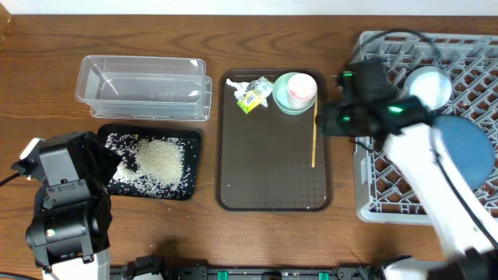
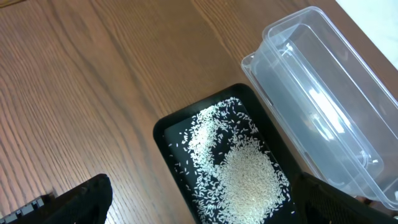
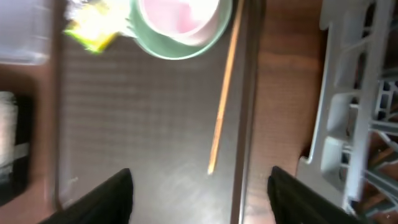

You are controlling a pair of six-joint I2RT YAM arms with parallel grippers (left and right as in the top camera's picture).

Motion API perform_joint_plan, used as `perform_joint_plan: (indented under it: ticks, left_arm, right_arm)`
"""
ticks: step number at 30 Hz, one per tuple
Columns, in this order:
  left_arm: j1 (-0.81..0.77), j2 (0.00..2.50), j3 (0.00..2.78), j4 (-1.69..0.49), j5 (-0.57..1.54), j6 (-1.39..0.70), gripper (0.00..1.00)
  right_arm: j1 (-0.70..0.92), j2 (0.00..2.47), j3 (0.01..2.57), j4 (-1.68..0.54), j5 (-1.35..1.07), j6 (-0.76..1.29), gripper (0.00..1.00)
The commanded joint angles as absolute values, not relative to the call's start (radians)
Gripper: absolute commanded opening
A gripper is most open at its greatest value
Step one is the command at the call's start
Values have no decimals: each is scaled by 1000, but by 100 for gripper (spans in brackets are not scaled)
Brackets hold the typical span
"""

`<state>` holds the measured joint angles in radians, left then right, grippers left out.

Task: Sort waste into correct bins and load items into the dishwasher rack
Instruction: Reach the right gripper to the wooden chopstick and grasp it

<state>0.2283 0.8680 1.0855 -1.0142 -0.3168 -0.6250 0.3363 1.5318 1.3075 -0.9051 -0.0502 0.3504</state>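
Rice (image 1: 156, 159) lies in the black tray (image 1: 194, 138), left; dark-blue dish (image 1: 471, 155) and light-blue bowl (image 1: 429, 87) sit in the rack (image 1: 389, 198), right. Wrapper (image 1: 253, 95), cup (image 1: 296, 92) and stick (image 1: 314, 136) lie unsorted on the brown tray (image 1: 272, 187). Left gripper (image 2: 205, 199) wide, right gripper (image 3: 199, 193) parted, both empty

The table (image 1: 47, 93) is warm brown wood with a streaky grain. Toward its left edge, the tub (image 1: 144, 85) is clear and colourless. The tray (image 1: 194, 138) is black, speckled with white rice (image 1: 156, 159). The serving tray (image 1: 264, 179) is dark brown. At its far edge sit a white wrapper (image 1: 253, 95) printed yellow-green and a pale green cup (image 1: 296, 92), pink inside. The stick (image 1: 314, 140) is light tan. The rack (image 1: 373, 194) is a grey lattice, with a light-blue bowl (image 1: 429, 85) and a dark-blue dish (image 1: 471, 152) on it. The right arm (image 1: 436, 187) is white, its head black with green lights.
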Motion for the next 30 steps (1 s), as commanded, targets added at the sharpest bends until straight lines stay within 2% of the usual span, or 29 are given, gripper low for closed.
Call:
perform_joint_plan:
  ticks: [1,7,23,27,30]
  left_arm:
    - [233,868,1098,-1017,-324,-627,94]
    - [233,868,1098,-1017,-324,-627,94]
    - [233,868,1098,-1017,-324,-627,94]
    - [233,868,1098,-1017,-324,-627,94]
    - [233,868,1098,-1017,-324,-627,94]
  right_arm:
    - [374,1633,1306,-867,102,459,56]
    - [402,1794,1306,-783,30,469,47]
    - [402,2032,1306,-744,64,486,42]
    - [402,2037,1306,-746,63,486,25]
    - [400,2025,1309,-756,39,486,8]
